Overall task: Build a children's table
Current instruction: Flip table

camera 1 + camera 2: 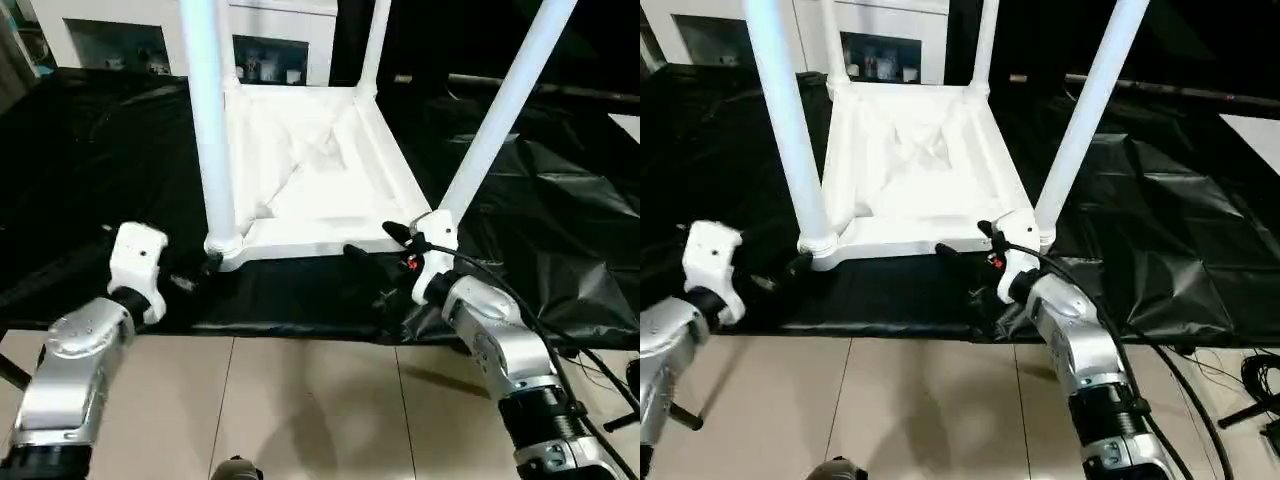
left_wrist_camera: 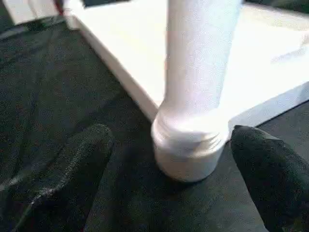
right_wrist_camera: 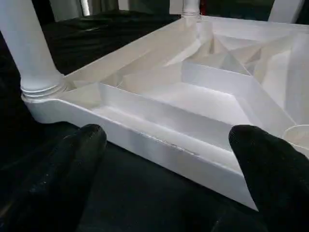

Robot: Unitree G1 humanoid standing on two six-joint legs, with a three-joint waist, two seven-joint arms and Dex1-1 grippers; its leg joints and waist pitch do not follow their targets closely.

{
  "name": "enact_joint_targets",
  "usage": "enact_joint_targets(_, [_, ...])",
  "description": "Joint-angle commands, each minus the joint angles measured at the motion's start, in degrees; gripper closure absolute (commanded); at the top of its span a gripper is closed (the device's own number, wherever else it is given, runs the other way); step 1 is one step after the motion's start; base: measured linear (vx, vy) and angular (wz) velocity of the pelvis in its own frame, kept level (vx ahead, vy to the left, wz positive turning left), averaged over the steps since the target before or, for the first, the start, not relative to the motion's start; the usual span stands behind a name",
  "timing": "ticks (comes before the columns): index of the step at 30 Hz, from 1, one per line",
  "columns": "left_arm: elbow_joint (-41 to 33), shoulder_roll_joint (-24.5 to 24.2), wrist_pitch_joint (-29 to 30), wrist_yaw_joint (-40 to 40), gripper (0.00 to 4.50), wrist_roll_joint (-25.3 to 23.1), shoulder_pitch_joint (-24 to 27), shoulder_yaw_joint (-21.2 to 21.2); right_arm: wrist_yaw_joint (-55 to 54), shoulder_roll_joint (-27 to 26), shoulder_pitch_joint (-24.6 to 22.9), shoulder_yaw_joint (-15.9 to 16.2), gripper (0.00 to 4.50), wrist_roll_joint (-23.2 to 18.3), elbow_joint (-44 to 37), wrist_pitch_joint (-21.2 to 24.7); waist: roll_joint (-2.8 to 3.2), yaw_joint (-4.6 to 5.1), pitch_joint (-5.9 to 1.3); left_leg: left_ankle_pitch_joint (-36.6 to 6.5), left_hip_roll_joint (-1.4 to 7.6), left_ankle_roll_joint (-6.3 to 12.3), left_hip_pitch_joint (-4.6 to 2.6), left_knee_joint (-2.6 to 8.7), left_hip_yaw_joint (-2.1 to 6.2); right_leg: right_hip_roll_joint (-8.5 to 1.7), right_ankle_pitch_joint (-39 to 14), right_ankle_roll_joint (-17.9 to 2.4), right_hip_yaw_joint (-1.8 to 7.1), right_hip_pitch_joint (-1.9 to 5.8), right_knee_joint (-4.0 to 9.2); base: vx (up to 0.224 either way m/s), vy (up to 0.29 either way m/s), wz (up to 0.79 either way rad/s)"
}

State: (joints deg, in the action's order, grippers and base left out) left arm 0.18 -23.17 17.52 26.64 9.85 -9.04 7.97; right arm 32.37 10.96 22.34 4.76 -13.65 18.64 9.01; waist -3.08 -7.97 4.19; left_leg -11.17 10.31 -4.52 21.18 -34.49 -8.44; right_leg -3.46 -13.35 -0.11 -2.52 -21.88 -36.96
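Your table lies upside down at centre frame on the black sheet, all four legs standing up. It looks like light, stiff, slick plastic — grip a leg near its socket or the rim. Left hand and right hand both gape, holding nothing.

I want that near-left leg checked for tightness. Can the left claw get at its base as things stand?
Probably yes. The left claw is open, its fingers standing either side of the leg just by the corner socket, with only black sheeting beneath. Nothing lies between.
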Motion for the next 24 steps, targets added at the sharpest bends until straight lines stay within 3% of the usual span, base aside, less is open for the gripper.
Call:
enact_joint_targets(1, [-0.7, 0.85, 1.21, -0.74, 0.06, 0.62, -1.14, -0.45, -0.23, 0.59, 0.33, -1.27, 0.0, 0.44, 0.53, -0.67, 1.16, 0.56, -3.91, -8.51, 2.66, -0.47, -0.82, 4.79, 0.17, -4.26, 0.3, -11.83, 2.77, 2.09, 4.11, 0.0, 0.0, 0.0])
enact_joint_targets(2, [3.29, 3.7, 0.54, -3.05, 0.06, -0.32, -4.95, -1.52, -0.41, 0.5, 0.15, -1.43, 0.0, 0.6, 0.45, -0.71, 1.21, 0.64, -3.88, -8.4, 2.63, -0.62, -0.65, 4.81, 0.16, -4.22, 0.3, -11.64, 2.79, 2.23, 4.13, 0.0, 0.0, 0.0])
enact_joint_targets(4, [4.55, 4.5, 0.33, -3.5, 0.06, -0.53, -5.98, -1.88, -0.54, 0.48, 0.07, -1.48, 0.0, 0.67, 0.38, -0.68, 1.09, 0.45, -3.95, -8.51, 2.52, -0.56, -1.06, 4.61, -0.03, -4.26, 0.3, -11.45, 2.92, 2.03, 4.33, 0.0, 0.0, 0.0])
enact_joint_targets(5, [6.18, 5.45, -0.12, -3.9, 0.06, -0.55, -7.15, -2.2, -0.7, 0.43, 0.01, -1.53, 0.0, 0.65, 0.28, -0.6, 1.02, 0.47, -3.95, -7.89, 2.57, -0.7, -0.58, 4.78, 0.07, -4.38, 0.31, -11.16, 2.84, 2.47, 4.24, 0.0, 0.0, 0.0])
enact_joint_targets(11, [18.22, 9.49, -2.69, -11.5, 0.06, -3.9, -15.89, -2.67, -1.06, 0.44, -0.5, -1.53, 0.0, 0.44, -0.77, -0.08, 0.72, 0.92, -4.33, -4.74, 2.13, 0.03, -0.55, 4.19, -0.12, -4.02, 4.46, -10.27, 2.85, 2.71, 4.09, 0.0, 0.0, 0.0])
enact_joint_targets(12, [21.49, 10.67, -3.67, -15.26, 0.06, -4.7, -18.92, -1.72, -1.27, 0.22, -0.61, -1.63, 0.0, 0.4, -0.98, 0.16, 1.11, 0.94, -4.52, -4.06, 2.4, 0.15, -0.55, 4.17, 0.14, -4.42, 5.75, -10.71, 2.8, 2.86, 3.74, 0.0, 0.0, 0.0])
enact_joint_targets(14, [22.93, 11.44, -4.56, -17.37, 0.32, -4.71, -20.8, -0.94, -1.38, 0.05, -0.83, -1.72, 0.0, 0.48, -1.22, 0.3, 1.05, 1.27, -4.59, -3.73, 2.44, 0.35, -0.45, 4.07, 0.24, -4.39, 7.83, -11.51, 2.66, 3.03, 3.69, 0.0, 0.0, 0.0])
enact_joint_targets(17, [22.59, 11.94, -4.25, -19.12, 0.43, -4.67, -21.22, -0.36, -1.7, -0.04, -1.01, -1.78, 0.0, 0.56, -1.41, 0.36, 0.99, 1.41, -4.59, -3.54, 2.44, 0.75, -0.47, 3.94, 0.13, -4.34, 8.69, -12.47, 2.6, 3.02, 3.61, 0.0, 0.0, 0.0])
enact_joint_targets(24, [20.84, 13.61, -3.53, -24.79, 1.15, -5.47, -19.64, 1.26, -3.03, -0.65, -1.13, -2.43, 0.0, 0.51, -1.03, 0.17, 0.86, 1.51, -4.41, -5.0, 2.68, 1.13, -0.59, 4.06, 0.09, -4.4, 5.34, -13.09, 2.58, 2.88, 3.85, 0.0, 0.0, 0.0])
